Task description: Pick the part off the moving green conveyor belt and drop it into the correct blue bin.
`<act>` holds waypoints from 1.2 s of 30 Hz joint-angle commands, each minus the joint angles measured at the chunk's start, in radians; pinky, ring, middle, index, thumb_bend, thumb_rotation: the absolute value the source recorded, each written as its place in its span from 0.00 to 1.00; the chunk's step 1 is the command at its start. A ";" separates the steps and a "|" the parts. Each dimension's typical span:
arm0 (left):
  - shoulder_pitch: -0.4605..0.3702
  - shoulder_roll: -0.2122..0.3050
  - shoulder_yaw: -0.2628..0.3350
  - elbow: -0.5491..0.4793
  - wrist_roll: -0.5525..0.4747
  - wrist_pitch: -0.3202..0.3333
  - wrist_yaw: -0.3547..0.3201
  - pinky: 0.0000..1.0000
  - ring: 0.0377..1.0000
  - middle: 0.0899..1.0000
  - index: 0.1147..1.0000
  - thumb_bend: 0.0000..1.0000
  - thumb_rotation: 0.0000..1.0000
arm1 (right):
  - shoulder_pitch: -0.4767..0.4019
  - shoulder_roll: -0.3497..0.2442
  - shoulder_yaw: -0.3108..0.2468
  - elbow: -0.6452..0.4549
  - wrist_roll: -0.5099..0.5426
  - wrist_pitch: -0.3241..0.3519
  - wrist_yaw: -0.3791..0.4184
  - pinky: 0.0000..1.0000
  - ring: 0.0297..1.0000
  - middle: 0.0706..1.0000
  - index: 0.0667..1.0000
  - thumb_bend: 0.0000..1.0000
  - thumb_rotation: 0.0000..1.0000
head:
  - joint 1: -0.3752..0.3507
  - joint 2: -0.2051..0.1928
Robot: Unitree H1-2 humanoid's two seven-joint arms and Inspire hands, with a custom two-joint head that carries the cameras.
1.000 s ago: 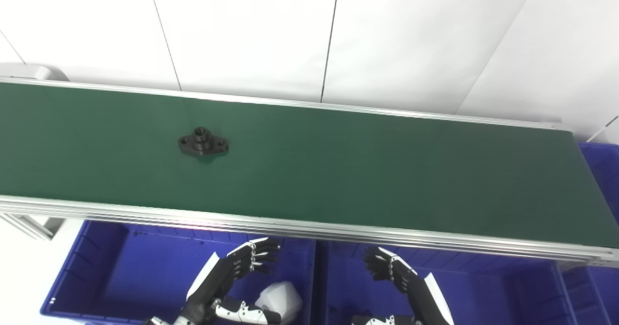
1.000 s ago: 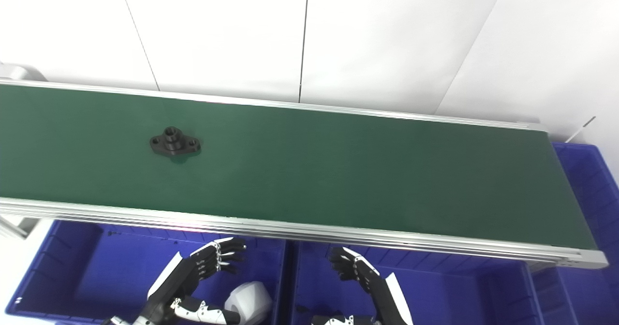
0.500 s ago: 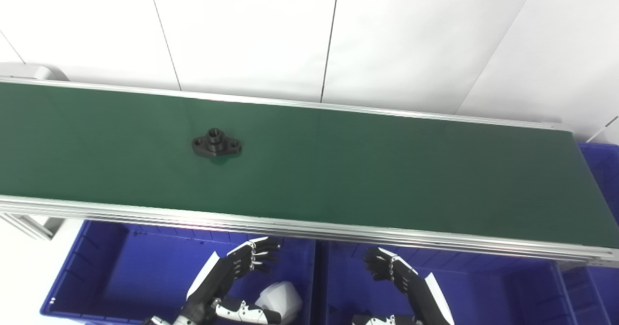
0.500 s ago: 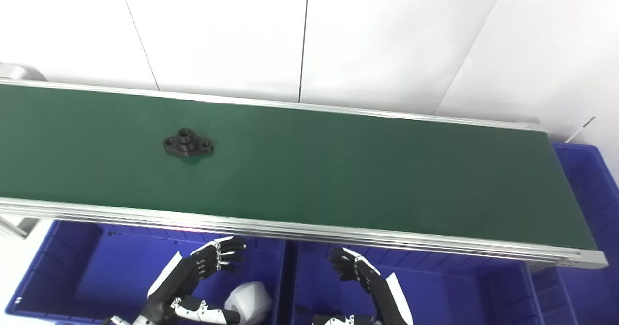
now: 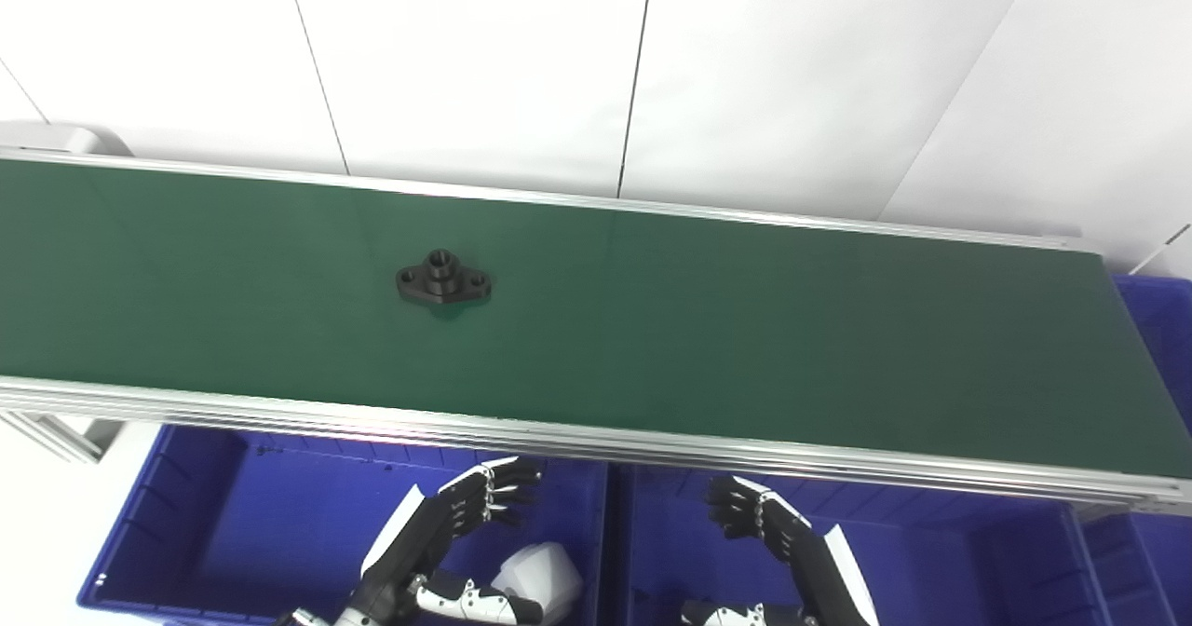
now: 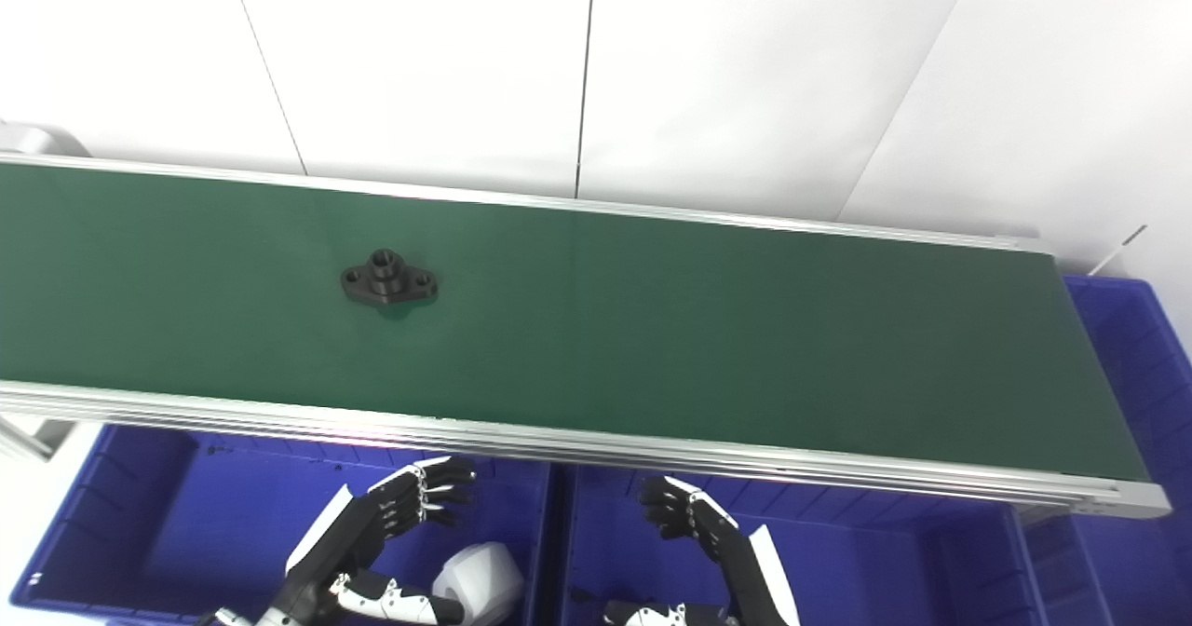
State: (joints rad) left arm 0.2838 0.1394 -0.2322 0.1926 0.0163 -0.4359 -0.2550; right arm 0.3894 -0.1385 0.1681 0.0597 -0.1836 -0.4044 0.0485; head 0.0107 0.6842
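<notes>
**Black flanged part on the green belt, both hands empty over the bins**

A long green conveyor belt runs across the view from left to right, framed by silver aluminium rails along its near and far edges. Behind it stands a plain white panelled wall with thin dark seams between the panels. The belt surface is smooth and matte.

The part, a black flange with a raised central hub and a bolt hole in each ear, sits flat on the belt, left of centre and about midway between the two rails.

Below the near rail, blue plastic bins stand side by side: a left bin and a right bin, with another blue bin just past the belt's right end.

The left hand hangs over the left bin, fingers spread and slightly curled, holding nothing. The right hand hangs over the right bin, likewise loose and empty. Both are well apart from the part.
</notes>
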 commanded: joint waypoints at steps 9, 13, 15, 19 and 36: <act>-0.011 0.001 -0.001 -0.005 -0.007 -0.034 0.002 0.65 0.74 0.78 0.76 0.84 0.13 | 0.003 0.009 -0.003 -0.032 -0.022 -0.065 -0.087 0.64 0.67 0.69 0.72 0.79 0.18 | 0.002 -0.021; -0.009 0.001 0.000 -0.005 -0.009 -0.034 -0.001 0.66 0.75 0.79 0.77 0.85 0.12 | 0.000 0.006 0.003 -0.036 -0.032 -0.065 -0.111 0.63 0.67 0.69 0.71 0.79 0.19 | 0.000 -0.016; -0.009 0.001 0.000 -0.008 -0.010 -0.034 -0.002 0.66 0.74 0.79 0.77 0.85 0.12 | -0.002 0.001 0.008 -0.041 -0.022 -0.065 -0.117 0.61 0.66 0.69 0.70 0.79 0.18 | 0.002 -0.015; -0.008 0.002 -0.001 -0.014 -0.005 -0.034 0.003 0.65 0.73 0.78 0.77 0.84 0.12 | -0.001 -0.008 0.018 -0.063 0.002 -0.065 -0.118 0.60 0.66 0.69 0.67 0.78 0.15 | 0.003 -0.009; -0.027 -0.003 -0.001 0.004 0.000 -0.034 0.010 0.65 0.72 0.78 0.76 0.85 0.14 | -0.063 -0.044 -0.070 -0.370 0.095 -0.026 -0.068 0.54 0.58 0.65 0.67 0.78 0.17 | 0.002 -0.009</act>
State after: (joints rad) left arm 0.2661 0.1368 -0.2346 0.2103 0.0261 -0.4360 -0.2512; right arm 0.3495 -0.1787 0.1071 -0.2609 -0.1080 -0.4110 -0.0319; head 0.0123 0.6765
